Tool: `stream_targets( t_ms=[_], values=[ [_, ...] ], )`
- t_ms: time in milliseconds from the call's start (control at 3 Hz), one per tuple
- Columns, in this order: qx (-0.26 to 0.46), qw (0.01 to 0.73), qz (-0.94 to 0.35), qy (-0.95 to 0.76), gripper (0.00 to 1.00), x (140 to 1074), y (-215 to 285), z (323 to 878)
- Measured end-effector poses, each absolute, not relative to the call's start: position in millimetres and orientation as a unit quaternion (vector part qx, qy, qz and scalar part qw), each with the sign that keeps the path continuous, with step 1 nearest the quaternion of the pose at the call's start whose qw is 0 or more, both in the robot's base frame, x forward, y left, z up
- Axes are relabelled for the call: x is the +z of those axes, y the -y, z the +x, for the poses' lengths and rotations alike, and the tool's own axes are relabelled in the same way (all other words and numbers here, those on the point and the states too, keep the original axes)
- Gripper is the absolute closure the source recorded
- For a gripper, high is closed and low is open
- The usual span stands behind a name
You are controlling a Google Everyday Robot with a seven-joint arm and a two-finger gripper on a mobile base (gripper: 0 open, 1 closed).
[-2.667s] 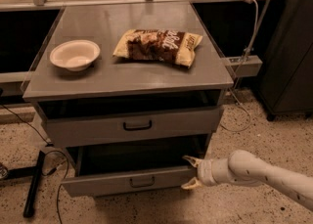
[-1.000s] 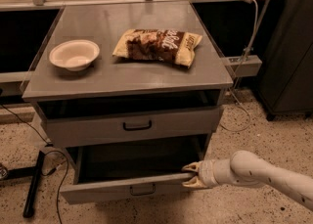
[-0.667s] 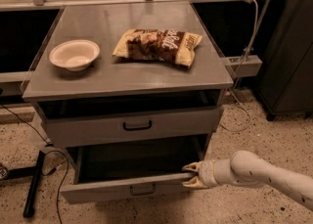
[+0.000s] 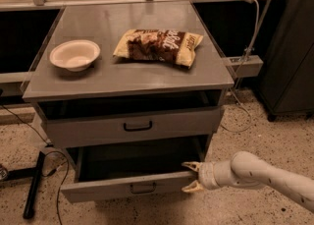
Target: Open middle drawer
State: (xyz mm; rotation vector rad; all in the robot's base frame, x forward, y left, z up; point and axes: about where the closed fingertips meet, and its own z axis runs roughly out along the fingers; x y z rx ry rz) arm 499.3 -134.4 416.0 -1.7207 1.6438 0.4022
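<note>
Middle drawer (image 4: 108, 188) stands pulled well out beneath upper drawer (image 4: 98, 129), dark tray exposed, front running side to side across view. Gripper (image 4: 192, 177) sits at front's right-hand end as seen, jaws spread, one finger at rim corner, other lower by front face; contact unclear. Small black bar handle (image 4: 142, 188) lies further along front, toward view's left. Arm (image 4: 255, 172) reaches in low, near horizontal, from lower right. Opening looks largely done.
</note>
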Motion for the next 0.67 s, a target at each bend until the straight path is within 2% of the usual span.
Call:
stream_targets(
  t_ms=[333, 667],
  values=[
    [0.166, 0.354, -0.659, -0.643, 0.6, 409.0, 147.1, 474.9],
    [0.166, 0.354, -0.659, -0.643, 0.84, 417.7, 146.7, 474.8]
  ],
)
